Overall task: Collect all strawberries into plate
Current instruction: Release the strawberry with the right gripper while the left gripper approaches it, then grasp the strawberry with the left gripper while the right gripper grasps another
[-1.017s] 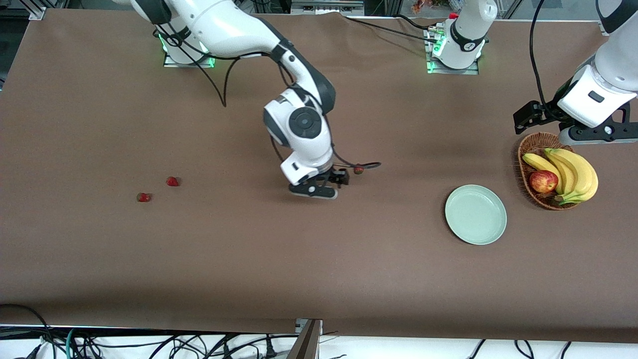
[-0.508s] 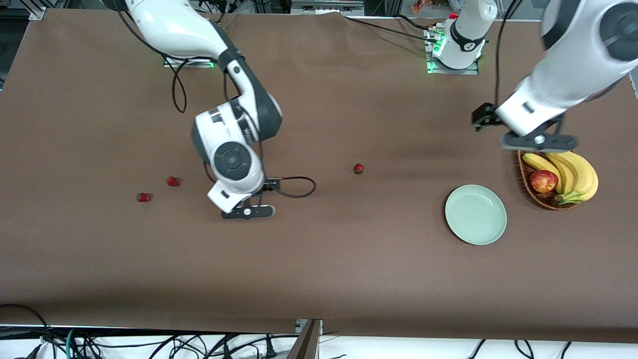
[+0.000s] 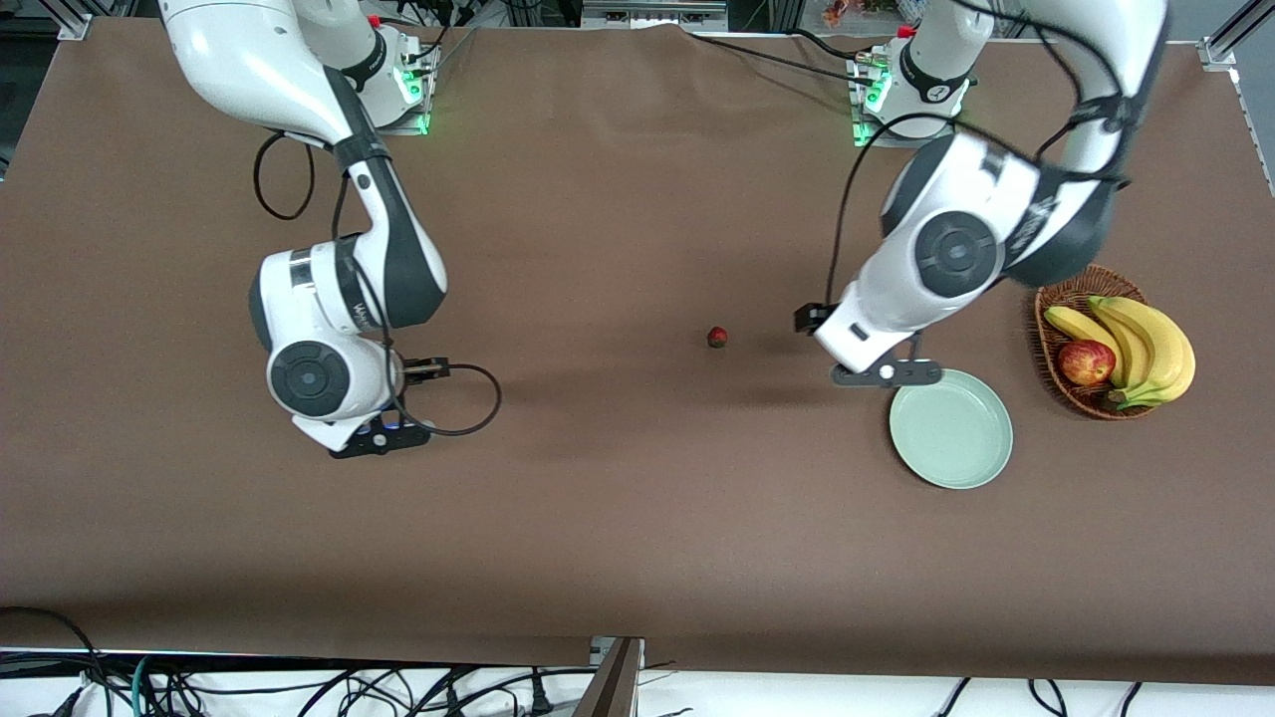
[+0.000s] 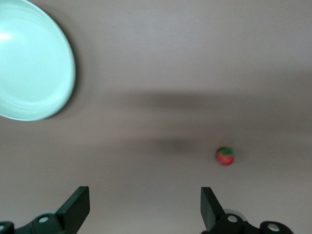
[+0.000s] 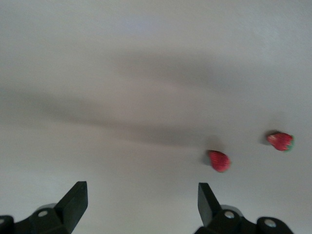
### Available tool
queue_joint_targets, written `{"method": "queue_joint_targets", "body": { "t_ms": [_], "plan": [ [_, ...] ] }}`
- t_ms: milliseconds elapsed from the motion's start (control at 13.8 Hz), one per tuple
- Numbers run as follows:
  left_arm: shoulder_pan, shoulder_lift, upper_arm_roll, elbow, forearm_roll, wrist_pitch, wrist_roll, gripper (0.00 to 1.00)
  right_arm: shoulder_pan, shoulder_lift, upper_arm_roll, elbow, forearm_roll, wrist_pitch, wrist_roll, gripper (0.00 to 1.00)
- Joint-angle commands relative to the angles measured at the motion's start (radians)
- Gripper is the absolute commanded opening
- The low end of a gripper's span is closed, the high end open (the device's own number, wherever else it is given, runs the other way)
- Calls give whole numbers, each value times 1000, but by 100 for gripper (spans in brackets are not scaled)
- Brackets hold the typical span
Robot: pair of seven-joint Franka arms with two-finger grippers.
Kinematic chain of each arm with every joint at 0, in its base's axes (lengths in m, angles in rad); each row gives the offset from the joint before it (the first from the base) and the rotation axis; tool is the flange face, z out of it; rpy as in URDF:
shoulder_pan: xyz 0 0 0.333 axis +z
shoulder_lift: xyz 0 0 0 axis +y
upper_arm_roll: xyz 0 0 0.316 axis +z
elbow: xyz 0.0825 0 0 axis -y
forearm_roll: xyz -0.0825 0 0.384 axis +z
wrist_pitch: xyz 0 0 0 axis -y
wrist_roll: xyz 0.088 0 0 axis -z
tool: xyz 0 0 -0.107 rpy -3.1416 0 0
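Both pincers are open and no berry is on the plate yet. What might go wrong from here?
1. The two strawberries under the right pincer lie close together, so closing on one may knock the other away.
2. The left pincer hangs beside the plate; dropping toward the lone strawberry could clip its rim.
3. The berries are tiny and may roll off.

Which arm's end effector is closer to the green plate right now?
Left. The left end effector hangs open high above the table beside the plate, by the lone strawberry. The right end effector is open toward the right arm's end of the table, over two strawberries.
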Motion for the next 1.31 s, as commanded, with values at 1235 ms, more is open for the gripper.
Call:
{"method": "queue_joint_targets", "body": {
  "t_ms": [1235],
  "plan": [
    [-234,277,8,-104,228,412,-333,96,-109,-163,-35,-635,11,624,-229,99]
  ]
}}
